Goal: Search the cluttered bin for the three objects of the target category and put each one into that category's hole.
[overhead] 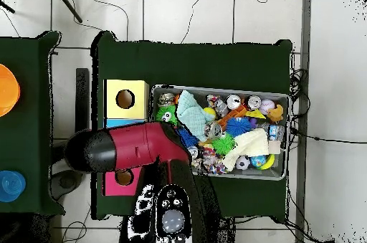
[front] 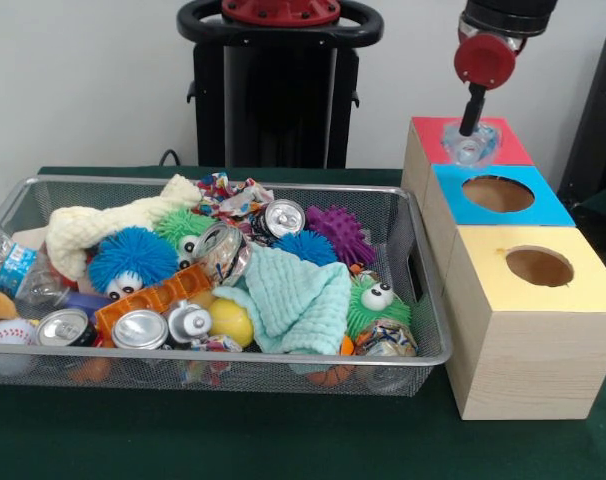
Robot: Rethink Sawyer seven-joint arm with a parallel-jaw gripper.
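My gripper (front: 471,126) hangs at the upper right, shut on a small see-through bottle (front: 470,148). The bottle is low over the red-topped box (front: 508,143), just behind the blue-topped box (front: 543,205) and its round hole (front: 498,193). A second see-through bottle with a blue-and-white label (front: 13,265) lies against the left end of the wire mesh bin (front: 233,181). I see no third bottle. In the overhead view my arm (overhead: 136,148) covers the gripper and most of the blue box (overhead: 118,122).
The yellow-topped box (front: 539,300) stands nearest the camera, in line with the others. The bin holds drink cans (front: 140,329), fuzzy googly-eyed balls (front: 131,258), a mint cloth (front: 293,295), a cream cloth and a baseball (front: 8,338).
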